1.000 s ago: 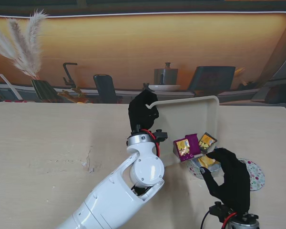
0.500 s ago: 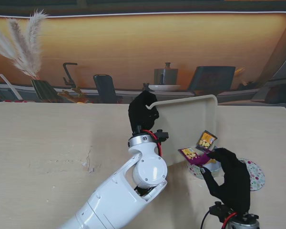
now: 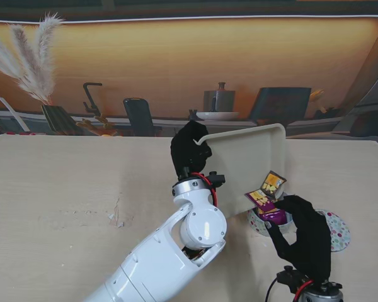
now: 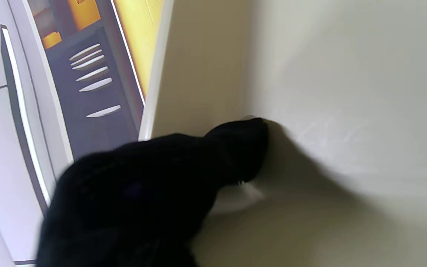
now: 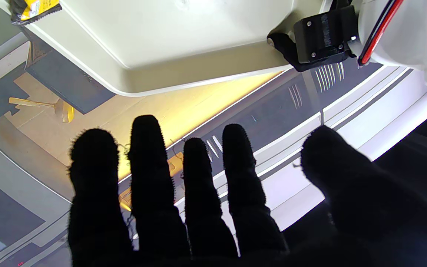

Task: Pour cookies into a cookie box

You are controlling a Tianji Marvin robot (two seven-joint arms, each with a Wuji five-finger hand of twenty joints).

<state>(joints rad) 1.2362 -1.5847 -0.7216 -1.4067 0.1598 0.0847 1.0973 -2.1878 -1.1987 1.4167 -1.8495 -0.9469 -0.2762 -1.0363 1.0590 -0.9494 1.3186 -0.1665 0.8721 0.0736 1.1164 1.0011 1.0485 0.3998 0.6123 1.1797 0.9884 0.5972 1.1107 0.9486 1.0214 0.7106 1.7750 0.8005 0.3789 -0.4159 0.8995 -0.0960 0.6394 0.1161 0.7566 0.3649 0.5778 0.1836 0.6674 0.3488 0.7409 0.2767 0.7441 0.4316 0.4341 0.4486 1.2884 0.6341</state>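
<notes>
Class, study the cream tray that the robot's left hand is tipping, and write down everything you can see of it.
The cream tray looks like smooth plastic, rectangular, with rounded corners and a raised rim. It stands tipped steeply on edge, its inner face toward the stand camera. The black-gloved left hand grips its left rim, a finger pressing the inner wall in the left wrist view. Wrapped cookies slide off its lower right corner toward the cookie box. The right hand waits open nearby, not touching it.
</notes>
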